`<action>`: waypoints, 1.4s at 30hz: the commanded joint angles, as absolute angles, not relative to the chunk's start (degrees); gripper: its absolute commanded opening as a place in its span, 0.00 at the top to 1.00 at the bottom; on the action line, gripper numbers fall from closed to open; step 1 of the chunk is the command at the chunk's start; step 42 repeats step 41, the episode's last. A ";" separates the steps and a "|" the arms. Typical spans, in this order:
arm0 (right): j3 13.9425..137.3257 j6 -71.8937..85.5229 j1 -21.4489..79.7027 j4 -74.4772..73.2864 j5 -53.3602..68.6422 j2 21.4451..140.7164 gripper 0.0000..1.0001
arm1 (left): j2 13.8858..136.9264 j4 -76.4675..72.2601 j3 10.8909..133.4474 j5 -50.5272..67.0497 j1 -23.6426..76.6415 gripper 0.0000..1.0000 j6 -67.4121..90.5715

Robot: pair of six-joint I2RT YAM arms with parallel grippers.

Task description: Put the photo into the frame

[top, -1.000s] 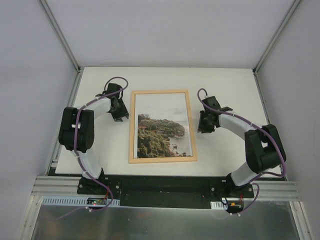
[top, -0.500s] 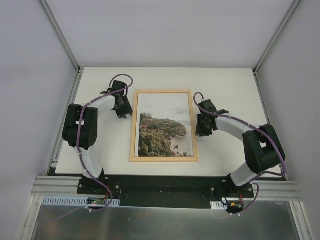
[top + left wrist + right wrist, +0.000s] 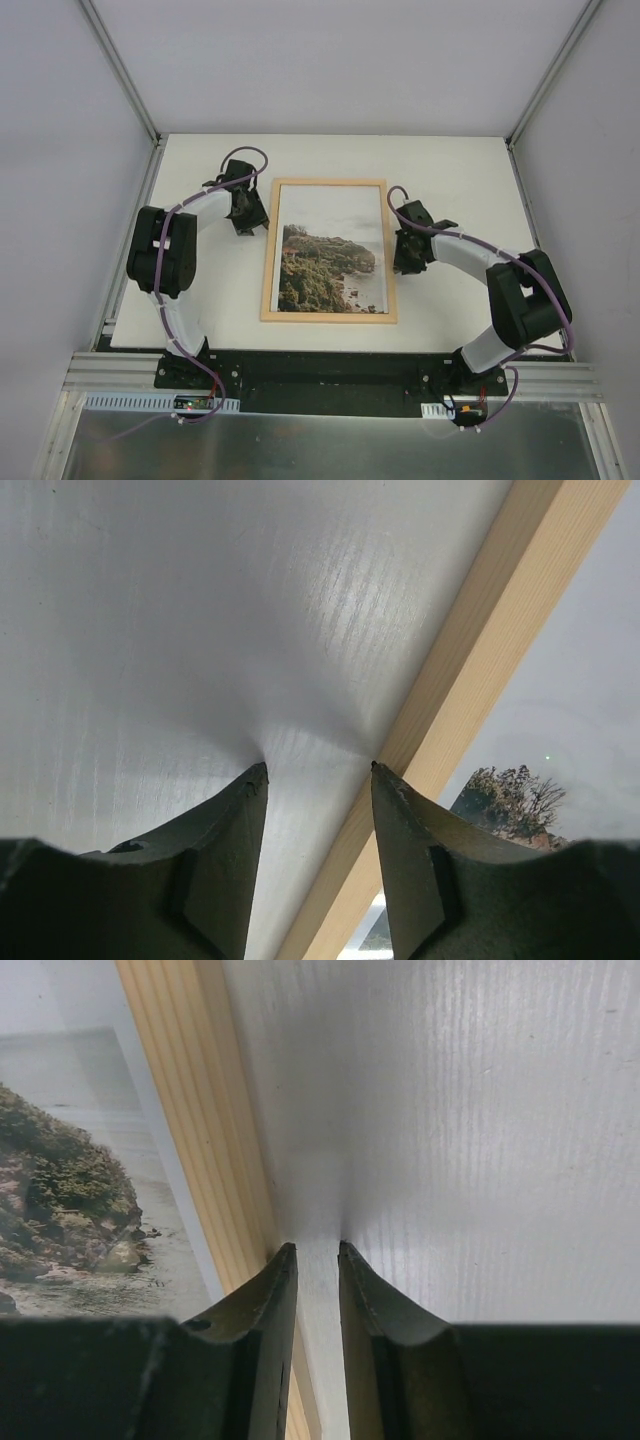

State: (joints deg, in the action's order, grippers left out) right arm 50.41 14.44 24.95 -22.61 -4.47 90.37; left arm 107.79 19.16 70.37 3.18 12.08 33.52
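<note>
Both grippers have closed in on the frame [image 3: 268, 250] over the last second. The left gripper [image 3: 245, 207] has slid farther away and rightward, up to the left rail. The right gripper [image 3: 409, 250] has come leftward and a little nearer, up against the right rail. Between them, the frame has drifted slightly to the right on the table [image 3: 450, 170].

In the left wrist view the fingers [image 3: 225, 870] stand moderately parted with only bare table between them. The right-hand tip sits at the outer edge of the pale wooden rail, so nothing is gripped. In the right wrist view the fingers [image 3: 375, 1340] are only narrowly apart, again with nothing between them, and the left-hand tip rests against the outside of the rail.

Beyond the fingertips, the frame lies flat in the middle of the table with its long sides running near to far. The photo [image 3: 330, 270] lies inside the wooden border, cliff and sea facing up and the pale sky at the far end, with a pale strip along the long sides but almost none at the near end. Whether it sits behind the pane or on top of it cannot be told.

I judge this to be a late stage. The print already appears seated, and the two arms seem to be bracketing the frame from either side to square it, not picking anything up. The slight rightward drift suggests uneven pushing, which could skew the frame.
</note>
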 commanded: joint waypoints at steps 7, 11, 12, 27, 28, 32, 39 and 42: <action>63.36 10.64 22.59 -33.48 -9.84 79.64 0.50 | 91.51 23.90 69.88 1.84 12.92 0.17 31.20; 66.09 9.49 22.32 -33.75 -8.71 74.72 0.28 | 81.50 24.78 65.76 4.48 13.45 0.01 29.89; 66.35 9.58 22.32 -33.66 -8.44 73.75 0.24 | 79.13 24.87 64.61 5.53 13.53 0.01 29.62; 55.02 15.64 22.33 -15.92 2.72 62.23 0.04 | 61.26 29.18 57.57 12.56 21.53 0.01 23.21; 54.67 15.82 22.41 -15.13 2.64 62.05 0.04 | 60.56 29.18 57.57 13.44 21.53 0.01 22.77; 53.35 16.26 22.41 -13.28 0.62 60.47 0.04 | 57.40 29.18 56.34 12.66 21.45 0.01 20.66; 53.00 16.79 22.41 -13.18 -4.39 58.36 0.04 | 54.40 29.09 54.14 11.07 21.62 0.01 20.74; 53.35 17.57 22.33 -13.53 -4.92 58.18 0.04 | 54.49 28.92 53.53 11.78 21.53 0.01 20.83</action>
